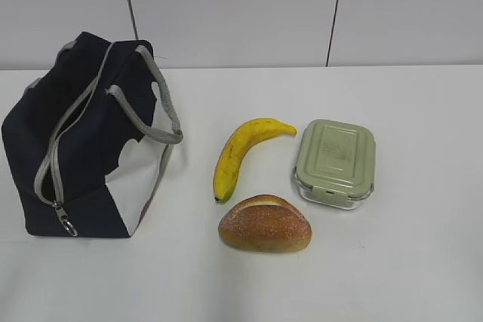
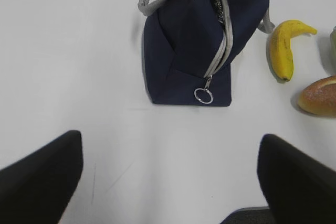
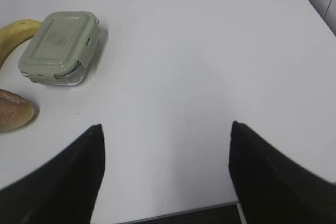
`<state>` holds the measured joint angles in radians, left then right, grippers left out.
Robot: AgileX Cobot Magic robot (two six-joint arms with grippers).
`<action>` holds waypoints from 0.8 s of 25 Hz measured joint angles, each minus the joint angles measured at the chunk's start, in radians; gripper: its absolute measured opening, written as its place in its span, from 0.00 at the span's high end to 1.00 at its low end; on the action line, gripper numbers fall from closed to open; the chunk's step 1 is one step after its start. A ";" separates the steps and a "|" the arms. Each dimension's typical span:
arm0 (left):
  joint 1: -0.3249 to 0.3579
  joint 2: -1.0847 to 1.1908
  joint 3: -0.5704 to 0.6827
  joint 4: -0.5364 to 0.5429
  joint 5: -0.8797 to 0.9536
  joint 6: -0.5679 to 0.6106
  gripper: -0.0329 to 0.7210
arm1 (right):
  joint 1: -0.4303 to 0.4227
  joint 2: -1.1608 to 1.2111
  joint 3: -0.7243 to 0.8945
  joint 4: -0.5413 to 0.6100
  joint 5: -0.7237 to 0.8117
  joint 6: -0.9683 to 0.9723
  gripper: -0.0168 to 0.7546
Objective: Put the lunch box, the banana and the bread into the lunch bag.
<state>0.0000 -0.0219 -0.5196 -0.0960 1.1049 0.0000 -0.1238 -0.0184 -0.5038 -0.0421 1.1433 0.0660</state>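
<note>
Both grippers — left gripper (image 2: 168, 182), right gripper (image 3: 165, 174) — spread wide, empty, above the white table (image 1: 392, 262). Curved yellow banana (image 1: 240, 154), pale green lidded lunch box (image 1: 336, 162) and crusty brown bread roll (image 1: 265, 224) lie beside the navy fabric lunch bag (image 1: 75, 148) — zipper seemingly partly open.

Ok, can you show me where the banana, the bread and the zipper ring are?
banana (image 1: 235, 154): exterior view, middle of its yellow curve.
bread (image 1: 265, 225): exterior view, middle of the brown crust.
zipper ring (image 2: 203, 95): left wrist view, on the metal ring at the lunch bag's (image 2: 178, 35) near end.
</note>
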 joint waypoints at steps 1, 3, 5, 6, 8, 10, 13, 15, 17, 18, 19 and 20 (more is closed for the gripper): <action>0.000 0.000 0.000 0.000 0.000 0.000 0.09 | 0.000 0.000 0.000 0.000 0.000 0.000 0.27; 0.000 0.000 0.000 0.000 0.000 0.000 0.09 | 0.000 0.000 0.000 0.000 0.000 0.000 0.27; 0.000 0.000 0.000 0.000 0.000 0.000 0.10 | 0.000 0.000 0.000 0.000 0.000 0.000 0.27; 0.000 0.000 0.000 0.000 0.000 0.000 0.10 | 0.000 0.000 0.000 0.000 0.000 0.000 0.27; 0.000 0.000 0.000 0.000 0.000 0.000 0.10 | 0.000 0.000 0.000 0.000 0.000 0.000 0.27; 0.000 0.000 0.000 0.000 0.000 0.000 0.10 | 0.000 0.000 0.000 0.000 0.000 0.000 0.27; 0.000 0.000 0.000 0.000 0.000 0.000 0.13 | 0.000 0.000 0.000 0.000 0.000 0.000 0.27; 0.000 0.000 0.000 0.000 0.000 0.000 0.16 | 0.000 0.000 0.000 0.000 0.000 0.000 0.27; 0.000 0.000 0.000 0.000 0.000 0.000 0.20 | 0.000 0.000 0.000 0.000 0.000 0.000 0.27; 0.000 0.000 0.000 0.000 0.000 0.000 0.21 | 0.000 0.000 0.000 0.000 0.000 0.000 0.27; 0.000 0.000 0.000 -0.002 0.000 0.000 0.22 | 0.000 0.000 0.000 0.000 0.000 0.000 0.27; 0.000 0.004 0.000 -0.003 0.000 0.000 0.23 | 0.000 0.000 0.000 0.000 0.000 0.000 0.27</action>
<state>0.0004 -0.0183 -0.5196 -0.0992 1.1049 0.0000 -0.1238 -0.0184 -0.5038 -0.0421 1.1433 0.0660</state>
